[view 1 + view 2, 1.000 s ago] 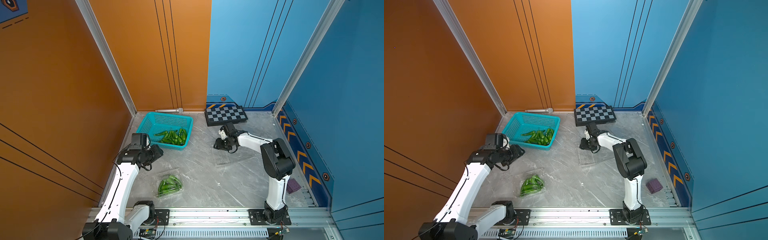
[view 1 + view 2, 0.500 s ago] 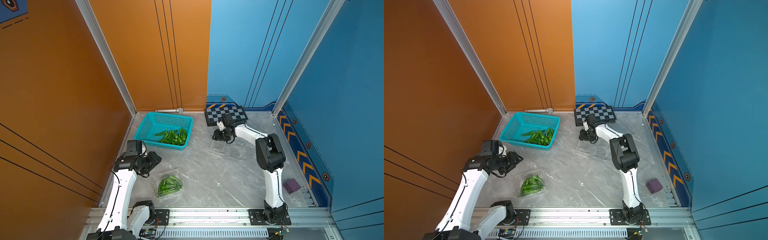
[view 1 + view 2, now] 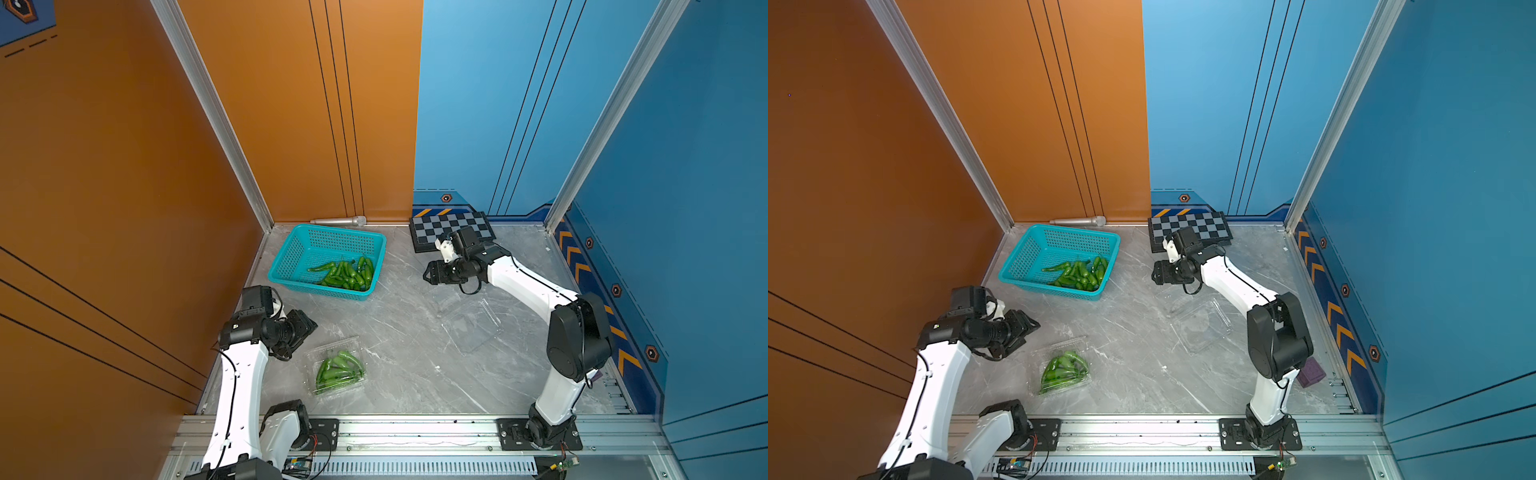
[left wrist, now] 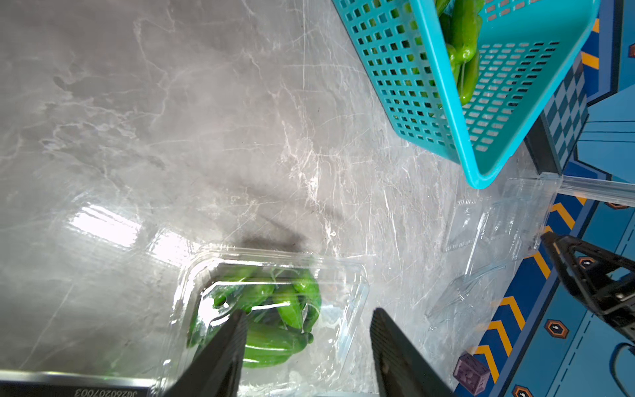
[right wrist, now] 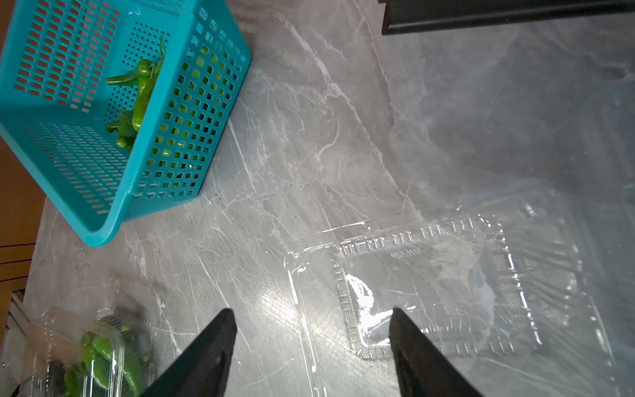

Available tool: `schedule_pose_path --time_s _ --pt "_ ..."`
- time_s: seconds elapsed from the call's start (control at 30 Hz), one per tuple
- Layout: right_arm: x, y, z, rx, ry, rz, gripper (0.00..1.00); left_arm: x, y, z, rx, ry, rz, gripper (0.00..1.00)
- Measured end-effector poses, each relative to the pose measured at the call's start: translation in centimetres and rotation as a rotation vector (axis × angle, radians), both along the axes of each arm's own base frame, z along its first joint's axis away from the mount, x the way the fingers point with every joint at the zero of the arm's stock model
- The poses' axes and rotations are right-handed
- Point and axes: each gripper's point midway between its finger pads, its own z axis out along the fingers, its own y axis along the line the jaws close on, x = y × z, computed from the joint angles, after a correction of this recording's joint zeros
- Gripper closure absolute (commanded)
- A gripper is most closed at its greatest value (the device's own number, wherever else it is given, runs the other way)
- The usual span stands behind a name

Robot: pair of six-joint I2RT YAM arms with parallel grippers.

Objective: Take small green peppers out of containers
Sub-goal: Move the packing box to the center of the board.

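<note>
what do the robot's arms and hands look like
The left arm and right arm have white links, black joints and thin black cables along them. The left hand and right hand are black, with two flat tapered fingers.

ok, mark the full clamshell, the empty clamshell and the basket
full clamshell (image 4: 345, 309), left wrist view, bare clear side.
empty clamshell (image 5: 429, 295), right wrist view, middle of its base.
basket (image 3: 332, 243), in a top view, far mesh wall.

The left pincer (image 4: 308, 312), jaws apart and empty, hangs over a clear clamshell container (image 4: 350, 295) of small green peppers (image 4: 275, 340) on the marble table (image 4: 171, 120); a teal basket (image 4: 460, 137) sits farther back.
</note>
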Motion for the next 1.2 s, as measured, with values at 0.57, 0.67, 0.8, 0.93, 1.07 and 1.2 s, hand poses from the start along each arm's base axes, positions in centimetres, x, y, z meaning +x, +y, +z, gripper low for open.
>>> schedule_pose_path --time_s 0.57,0.67,0.8,0.93,1.07,1.2 --pt "-10.6 6.5 -3.9 0.020 0.145 0.216 0.31 -4.6 0.1 -1.6 0.001 0.118 0.026 0.39" --pt "-13.3 8.7 -3.6 0.044 0.154 0.274 0.30 -5.1 0.0 -2.3 -0.004 0.144 0.016 0.38" --pt "-15.3 11.6 -2.7 0.104 0.157 0.319 0.29 -5.7 -0.2 -3.0 -0.009 0.170 0.008 0.37" --pt "-16.1 13.6 -2.0 0.162 0.159 0.328 0.28 -5.8 -0.2 -3.1 -0.008 0.170 0.002 0.36" --pt "-16.9 15.4 -2.5 0.190 0.173 0.334 0.28 -5.8 -0.3 -3.2 -0.009 0.178 -0.005 0.35" --pt "-17.7 16.7 -3.0 0.210 0.190 0.338 0.28 -5.8 -0.6 -3.4 -0.011 0.194 -0.025 0.35"
